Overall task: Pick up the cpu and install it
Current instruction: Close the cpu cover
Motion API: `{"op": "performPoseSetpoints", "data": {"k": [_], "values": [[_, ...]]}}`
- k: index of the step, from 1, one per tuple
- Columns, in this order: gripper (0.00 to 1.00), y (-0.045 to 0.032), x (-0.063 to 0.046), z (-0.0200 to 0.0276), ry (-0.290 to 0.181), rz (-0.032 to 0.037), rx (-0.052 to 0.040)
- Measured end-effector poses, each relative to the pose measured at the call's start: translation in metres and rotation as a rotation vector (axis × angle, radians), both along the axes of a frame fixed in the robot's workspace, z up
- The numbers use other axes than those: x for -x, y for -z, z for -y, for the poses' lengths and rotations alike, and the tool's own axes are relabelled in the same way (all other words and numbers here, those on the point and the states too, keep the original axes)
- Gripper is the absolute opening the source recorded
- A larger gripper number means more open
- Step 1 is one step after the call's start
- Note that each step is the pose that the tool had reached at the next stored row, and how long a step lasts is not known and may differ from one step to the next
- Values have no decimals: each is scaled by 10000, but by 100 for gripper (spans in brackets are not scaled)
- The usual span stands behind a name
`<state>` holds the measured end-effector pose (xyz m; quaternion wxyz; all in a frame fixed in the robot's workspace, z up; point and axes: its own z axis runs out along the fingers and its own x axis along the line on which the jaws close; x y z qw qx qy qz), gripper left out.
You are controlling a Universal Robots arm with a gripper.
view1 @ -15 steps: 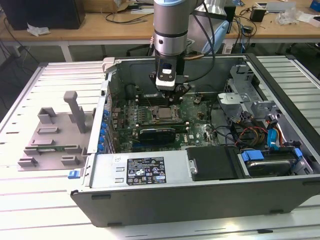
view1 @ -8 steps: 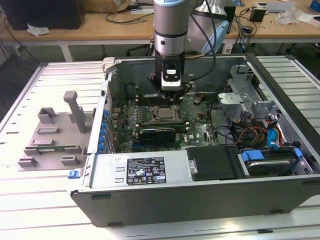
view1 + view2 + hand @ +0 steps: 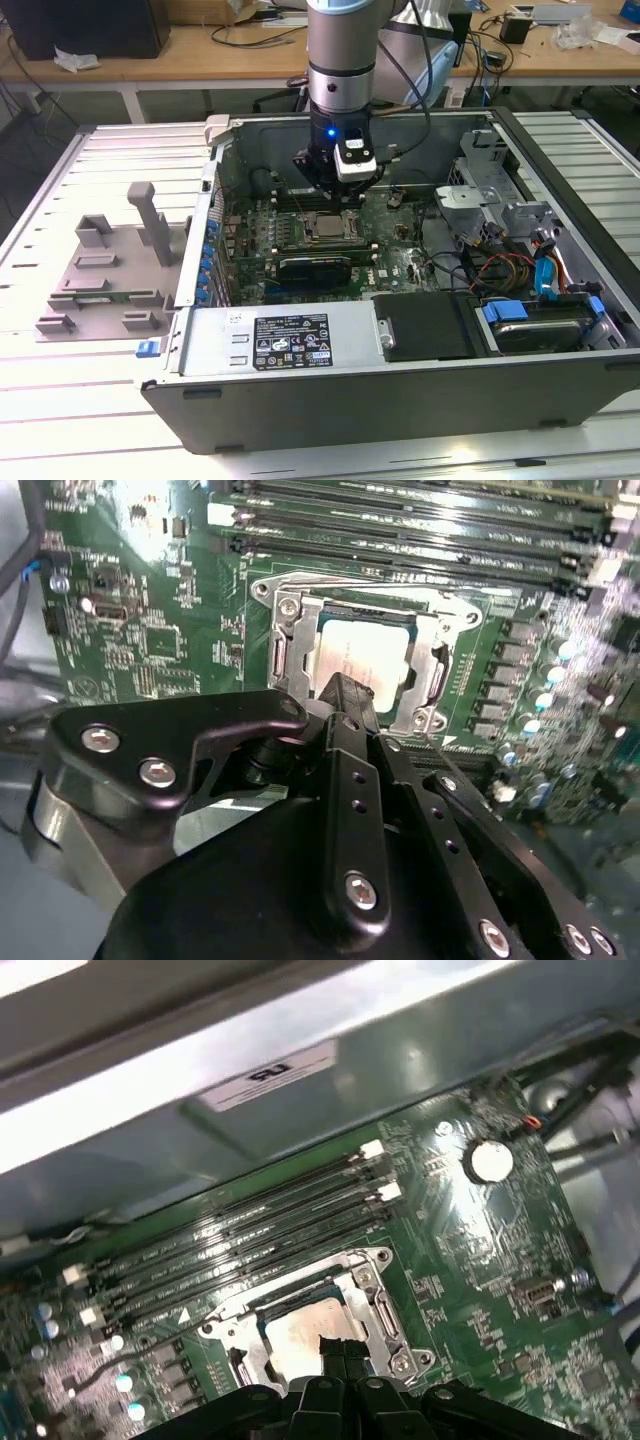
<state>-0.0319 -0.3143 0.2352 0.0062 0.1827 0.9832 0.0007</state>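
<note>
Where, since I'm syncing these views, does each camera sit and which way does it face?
Exterior view: stands apart, above the open computer case, looking down into it; the arm and gripper show.
Second wrist view: rides the wrist, looks along the gripper's black linkage onto the cpu.
First wrist view: rides the wrist, faces the memory slots; the gripper shows in front.
All share the socketed cpu.

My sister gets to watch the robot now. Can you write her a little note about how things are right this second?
Gripper: fingers shut, holding nothing, tip down at the edge of the cpu. I cannot tell if they touch.
Cpu: lies flat in the metal socket frame on the green motherboard, inside the open computer case.
Done: the cpu is in its socket.
Left: cannot tell if it is fully seated or locked. The gripper is not yet clear of it.
</note>
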Motion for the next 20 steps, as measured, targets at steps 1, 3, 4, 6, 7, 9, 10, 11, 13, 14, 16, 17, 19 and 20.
{"op": "performPoseSetpoints", "data": {"k": [1, 3, 4, 6, 7, 9, 10, 11, 13, 14, 16, 17, 19, 20], "values": [[11, 1, 0, 0, -180, 0, 1], [11, 4, 0, 0, -593, 0, 4], [11, 5, 0, 0, -778, -1, 5], [11, 8, 0, 0, -1188, 0, 5], [11, 10, 0, 0, -1356, 0, 5], [11, 13, 0, 0, -1847, 0, 6], [11, 14, 0, 0, -2010, 0, 5], [11, 16, 0, 0, -2268, 0, 6], [11, 20, 0, 0, -2796, 0, 5], [11, 21, 0, 0, -2996, 0, 6], [11, 25, 0, 0, -3505, 0, 6], [11, 27, 0, 0, -3678, 0, 6], [11, 29, -1, -1, -4043, -4, 21], [11, 28, -1, 0, -4228, -27, 68]]}}
